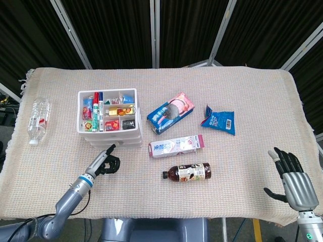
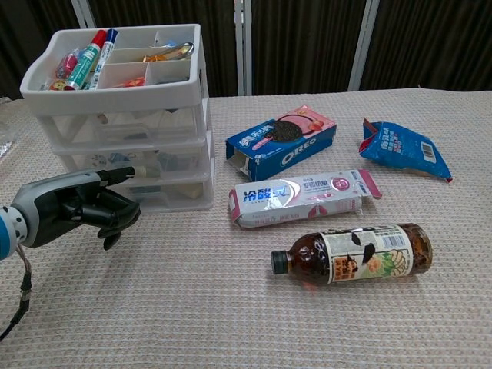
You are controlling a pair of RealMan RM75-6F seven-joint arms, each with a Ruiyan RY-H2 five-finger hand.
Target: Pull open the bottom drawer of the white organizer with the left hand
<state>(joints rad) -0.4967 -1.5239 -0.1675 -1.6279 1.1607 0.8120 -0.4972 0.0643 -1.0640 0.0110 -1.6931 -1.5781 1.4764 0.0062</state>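
The white organizer (image 1: 129, 93) (image 2: 127, 86) stands at the left of the table, with pens and small items in its top tray. Its bottom drawer (image 2: 178, 193) sits flush with the two above it. My left hand (image 1: 105, 162) (image 2: 80, 204) is just in front of the organizer's lower drawers, most fingers curled in and holding nothing, one finger stretched out toward the drawer fronts. Whether that fingertip touches a drawer cannot be told. Over the table's near right corner, my right hand (image 1: 292, 179) holds nothing, its fingers spread.
Right of the organizer lie an Oreo box (image 1: 170, 112) (image 2: 280, 141), a toothpaste box (image 1: 176, 145) (image 2: 302, 197) and a tea bottle (image 1: 190, 172) (image 2: 355, 254). A blue snack bag (image 1: 220, 120) (image 2: 403, 147) lies further right. A water bottle (image 1: 38, 120) rests at the far left.
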